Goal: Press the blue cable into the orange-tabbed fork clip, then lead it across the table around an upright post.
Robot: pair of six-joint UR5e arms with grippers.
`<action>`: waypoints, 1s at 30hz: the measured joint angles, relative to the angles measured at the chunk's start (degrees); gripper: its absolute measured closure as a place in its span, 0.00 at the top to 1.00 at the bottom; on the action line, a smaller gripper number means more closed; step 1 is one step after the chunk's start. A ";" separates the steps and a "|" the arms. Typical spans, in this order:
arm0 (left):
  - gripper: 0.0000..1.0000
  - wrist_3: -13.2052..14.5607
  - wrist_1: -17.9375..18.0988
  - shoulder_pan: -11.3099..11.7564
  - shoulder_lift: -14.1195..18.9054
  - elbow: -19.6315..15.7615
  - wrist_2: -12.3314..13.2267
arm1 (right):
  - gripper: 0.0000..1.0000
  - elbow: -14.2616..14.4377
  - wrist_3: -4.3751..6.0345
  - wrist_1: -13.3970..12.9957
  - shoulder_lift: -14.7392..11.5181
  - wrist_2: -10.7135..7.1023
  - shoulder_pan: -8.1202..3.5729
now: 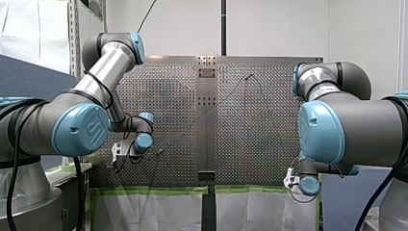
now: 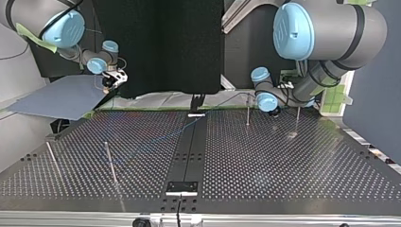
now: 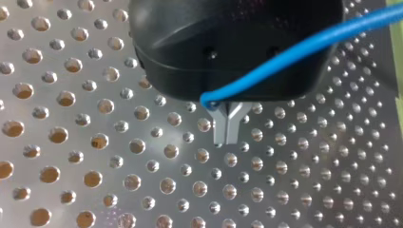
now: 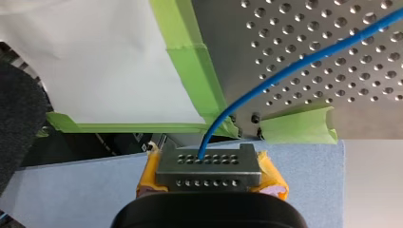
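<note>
Blue cable (image 3: 294, 50) is gripped by both arms.

Left wrist view: my left gripper (image 3: 226, 137) has a black body and metal fingers (image 3: 231, 124) and stands over the perforated table (image 3: 95, 142). The fingers are drawn together at their tips. The cable bends sharply into the fork at their root and is caught there. From the bend it runs away across the gripper housing.

Right wrist view: my right gripper (image 4: 207, 167) is clamped on the cable. The cable leaves the drilled metal faces between the yellow pads (image 4: 273, 183), then arcs over the green tape (image 4: 195, 71) onto the table plate. This gripper hangs off the table's edge, above a blue-grey panel (image 4: 71, 190).

Top view: my left gripper is at the table's far right part, near an upright post (image 2: 247, 111). A second post (image 2: 297, 120) stands further right. My right gripper is past the far left corner, over the panel.
</note>
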 joint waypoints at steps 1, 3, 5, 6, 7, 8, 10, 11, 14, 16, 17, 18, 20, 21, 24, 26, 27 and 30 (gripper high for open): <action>0.01 -0.22 0.02 0.06 0.00 0.00 0.19 | 0.00 -0.15 0.11 0.02 0.01 -0.05 -0.10; 0.01 -0.54 0.02 0.19 -0.01 0.00 0.19 | 0.00 -0.46 0.37 0.08 0.03 -0.13 -0.38; 0.01 -0.67 -0.05 0.31 0.00 0.00 -0.35 | 0.00 -0.67 0.61 0.14 0.06 -0.21 -0.65; 0.01 -0.67 -0.09 0.39 -0.01 0.00 -0.86 | 0.00 -0.71 0.69 0.16 0.06 -0.23 -0.76; 0.01 -0.66 -0.12 0.46 0.00 0.00 -1.31 | 0.00 -0.75 0.77 0.18 0.07 -0.25 -0.87; 0.01 -0.63 -0.12 0.54 0.00 0.00 -1.81 | 0.00 -0.78 0.84 0.21 0.07 -0.26 -0.98; 0.01 -0.49 -0.03 0.73 -0.01 0.00 -3.06 | 0.00 -0.80 0.89 0.21 0.09 -0.28 -1.10; 0.01 -0.41 0.13 0.81 0.00 0.00 -3.56 | 0.00 -0.80 0.90 0.23 0.13 -0.28 -1.15; 0.01 -0.19 0.81 1.11 -0.04 0.00 -5.16 | 0.00 -0.85 0.88 0.23 0.16 -0.29 -1.23; 0.01 0.04 1.15 1.36 -0.05 0.00 -6.37 | 0.00 -0.86 0.86 0.22 0.17 -0.29 -1.24; 0.01 0.19 1.28 1.47 -0.06 0.00 -6.89 | 0.00 -0.85 0.85 0.23 0.20 -0.29 -1.24; 0.01 0.38 1.47 1.63 -0.06 0.00 -7.55 | 0.00 -0.85 0.85 0.23 0.22 -0.29 -1.26; 0.01 0.55 1.90 1.94 -0.06 0.00 -8.34 | 0.00 -0.86 0.85 0.20 0.25 -0.29 -1.28; 0.01 0.61 2.14 2.14 -0.06 0.00 -8.49 | 0.00 -0.87 0.85 0.18 0.26 -0.29 -1.30; 0.01 0.59 2.73 2.55 -0.08 0.00 -7.64 | 0.00 -0.89 0.85 0.12 0.30 -0.29 -1.40; 0.01 0.56 3.21 2.76 -0.08 0.00 -6.69 | 0.00 -0.88 0.86 0.07 0.33 -0.29 -1.55; 0.01 0.54 3.52 2.92 -0.07 0.00 -5.97 | 0.00 -0.86 0.86 0.06 0.33 -0.29 -1.62; 0.01 0.39 3.97 3.46 -0.14 0.00 -4.45 | 0.00 -0.88 0.86 0.07 0.40 -0.29 -1.88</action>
